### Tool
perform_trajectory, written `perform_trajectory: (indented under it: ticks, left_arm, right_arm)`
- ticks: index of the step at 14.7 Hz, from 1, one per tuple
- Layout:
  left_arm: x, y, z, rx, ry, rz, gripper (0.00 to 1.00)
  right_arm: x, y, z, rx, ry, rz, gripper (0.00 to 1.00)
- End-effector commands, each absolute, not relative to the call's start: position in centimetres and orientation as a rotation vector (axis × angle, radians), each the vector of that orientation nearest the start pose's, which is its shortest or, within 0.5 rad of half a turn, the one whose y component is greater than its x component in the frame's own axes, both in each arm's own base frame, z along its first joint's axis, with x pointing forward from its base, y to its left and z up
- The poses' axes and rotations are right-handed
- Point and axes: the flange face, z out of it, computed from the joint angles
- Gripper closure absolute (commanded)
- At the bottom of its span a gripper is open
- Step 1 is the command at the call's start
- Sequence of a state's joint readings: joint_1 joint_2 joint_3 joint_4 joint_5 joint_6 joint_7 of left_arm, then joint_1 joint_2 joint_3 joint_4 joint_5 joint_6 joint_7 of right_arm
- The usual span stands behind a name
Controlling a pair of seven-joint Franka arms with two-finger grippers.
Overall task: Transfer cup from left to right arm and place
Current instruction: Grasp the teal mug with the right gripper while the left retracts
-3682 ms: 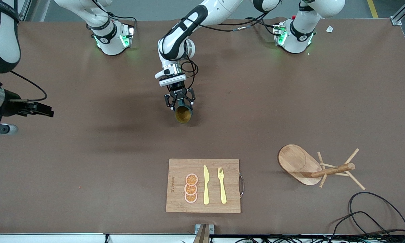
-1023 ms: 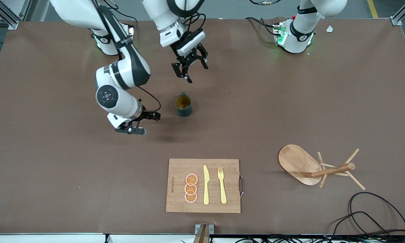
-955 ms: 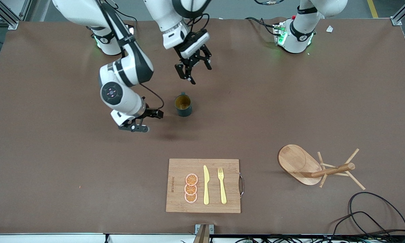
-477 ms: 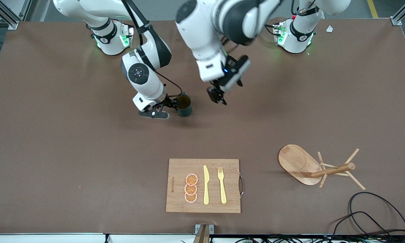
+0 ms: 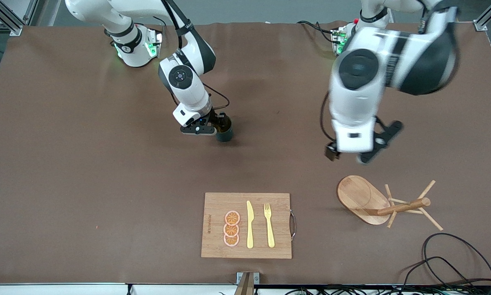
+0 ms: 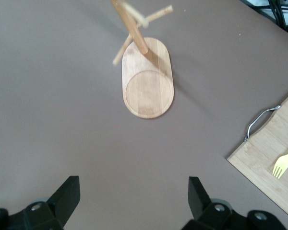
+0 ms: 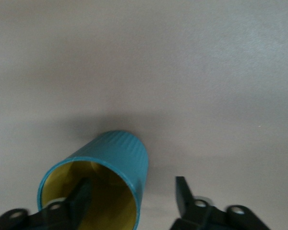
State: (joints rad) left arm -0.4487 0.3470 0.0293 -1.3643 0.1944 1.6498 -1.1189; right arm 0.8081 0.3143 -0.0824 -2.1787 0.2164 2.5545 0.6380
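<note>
The cup (image 5: 224,130) stands upright mid-table. Your right gripper (image 7: 132,203) is open, one finger inside the rim, one outside the wall. Settle lower and close squarely on the wall before lifting. The left gripper (image 6: 132,199) hangs open over bare table, near the wooden rack (image 5: 386,203).

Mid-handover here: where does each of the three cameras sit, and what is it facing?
Front view: high across the table, facing both bases; shows both arms, the cup, cutting board and mug tree.
Left wrist view: on the left arm, looking down past the open left pincer at the mug tree and board, shared with the front view.
Right wrist view: on the right arm, close on the cup, one finger inside, one outside.
</note>
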Motion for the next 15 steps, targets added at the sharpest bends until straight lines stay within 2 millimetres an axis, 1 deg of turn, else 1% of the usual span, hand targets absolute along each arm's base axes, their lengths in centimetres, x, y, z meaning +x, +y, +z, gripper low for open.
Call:
perform_trajectory:
  ticks: [1, 2, 3, 4, 6, 7, 8, 9, 10, 11, 12, 13, 14, 15]
  left_arm:
    - [61.4, -20.4, 56.0, -2.910, -0.880, -0.112, 0.01]
    - [61.8, -18.4, 56.4, -2.940, -0.824, -0.095, 0.01]
    - [62.1, -15.9, 57.1, -2.972, -0.802, -0.077, 0.00]
    - [62.3, -13.6, 58.1, -3.014, -0.768, -0.072, 0.00]
    - [61.9, -10.1, 59.9, -3.064, -0.617, -0.093, 0.00]
    - [61.6, -7.9, 60.9, -3.068, -0.599, -0.091, 0.00]
    - [61.0, -6.3, 61.4, -3.072, -0.568, -0.063, 0.00]
    - [60.7, -5.5, 61.7, -3.085, -0.494, -0.044, 0.00]
    - [60.2, -5.1, 62.4, -3.095, -0.420, -0.046, 0.00]
    - [59.8, -4.9, 62.9, -3.103, -0.354, -0.050, 0.00]
    - [59.6, -4.8, 63.2, -3.112, -0.242, -0.058, 0.00]
    - [59.4, -4.7, 63.4, -3.115, -0.163, -0.060, 0.00]
    - [59.0, -4.3, 63.6, -3.116, -0.113, -0.060, 0.00]
    - [58.2, -3.2, 64.0, -3.114, -0.110, -0.035, 0.00]
  right_arm:
    - [42.1, 37.2, 25.2, -3.014, 0.105, 0.012, 0.79]
    - [42.1, 37.2, 25.1, -3.016, 0.105, 0.016, 0.87]
    - [42.0, 37.2, 25.1, -3.018, 0.105, 0.021, 0.96]
    - [42.0, 37.1, 25.1, -3.022, 0.106, 0.031, 0.98]
    - [42.1, 37.2, 25.2, -3.021, 0.074, 0.026, 1.00]
    - [42.2, 37.2, 25.4, -3.018, 0.016, 0.018, 1.00]
    - [42.2, 37.2, 25.4, -3.017, -0.059, 0.013, 1.00]
    - [42.6, 36.9, 25.7, -3.013, -0.126, 0.005, 1.00]
    - [43.0, 36.4, 26.2, -3.006, -0.213, -0.004, 1.00]
    - [43.6, 35.9, 26.5, -2.999, -0.280, -0.010, 1.00]
    - [44.1, 35.3, 26.9, -2.991, -0.329, -0.021, 1.00]
    - [44.8, 34.4, 27.4, -2.982, -0.373, -0.037, 1.00]
    - [45.4, 33.2, 27.5, -2.979, -0.432, -0.024, 1.00]
    - [46.2, 31.8, 28.0, -2.970, -0.502, -0.010, 1.00]
